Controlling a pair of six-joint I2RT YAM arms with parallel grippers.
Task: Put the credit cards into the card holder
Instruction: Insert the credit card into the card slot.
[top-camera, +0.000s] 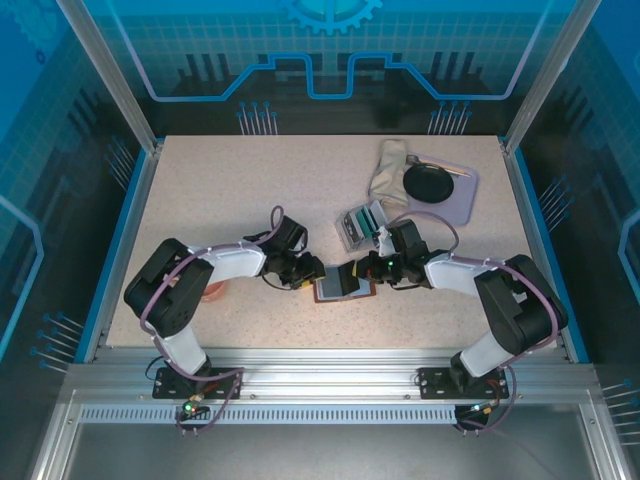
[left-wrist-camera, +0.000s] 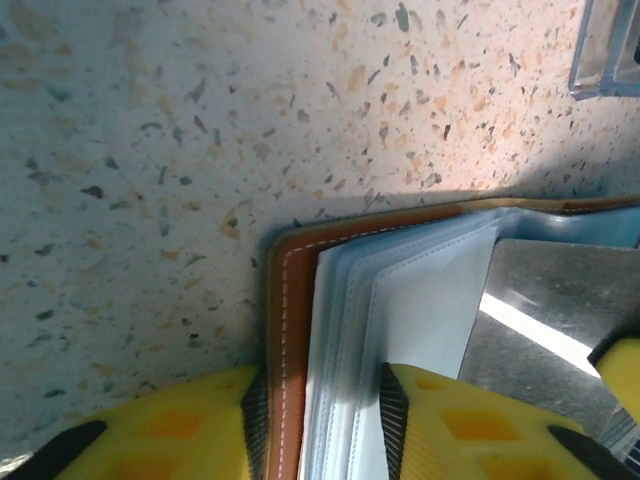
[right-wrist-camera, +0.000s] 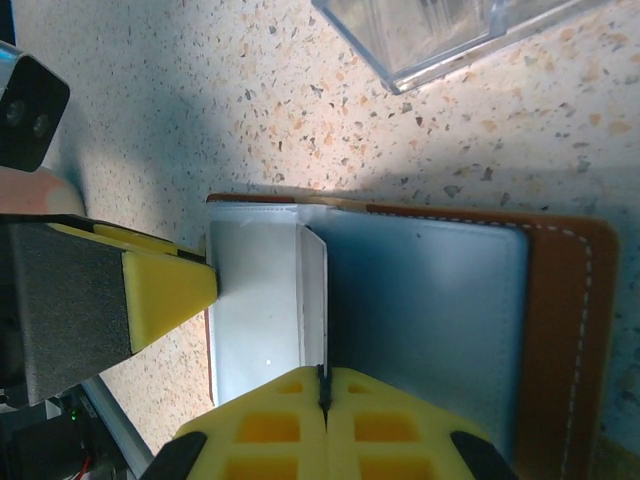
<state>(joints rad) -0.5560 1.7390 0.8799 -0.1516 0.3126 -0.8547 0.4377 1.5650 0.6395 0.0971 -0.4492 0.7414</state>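
Since the job needs one gripper to steady and one to feed, both arms reach to the same spot near the middle of the speckled table (top-camera: 220, 190). At the upper right of the top view sits a lilac tray (top-camera: 468, 203) with a black disc and a cloth, which plays no part here. Just below and left of it is the clear tray (top-camera: 346, 230), where the remaining credit cards (top-camera: 371, 218) stand on edge, close enough for short trips.

The card holder (top-camera: 343, 284) lies open and flat at centre frame, between the two grippers, brown cover down and pale pockets up.

The left gripper (top-camera: 305, 272) comes in from the left. In its wrist view, its yellow fingers (left-wrist-camera: 170, 435) stand narrow at the bottom of the frame, one either side of the stitched brown edge and a few sleeves. I judge that it is clasping the holder so it cannot slide or fold shut.

The right gripper (right-wrist-camera: 325, 385) is fully closed at the bottom of its wrist view. It pinches a thin pale sheet that looks like a pale grey card (left-wrist-camera: 540, 330), angled into the sleeves so that its free edge can find a pocket mouth. Whether that edge is already inside a pocket I cannot tell.
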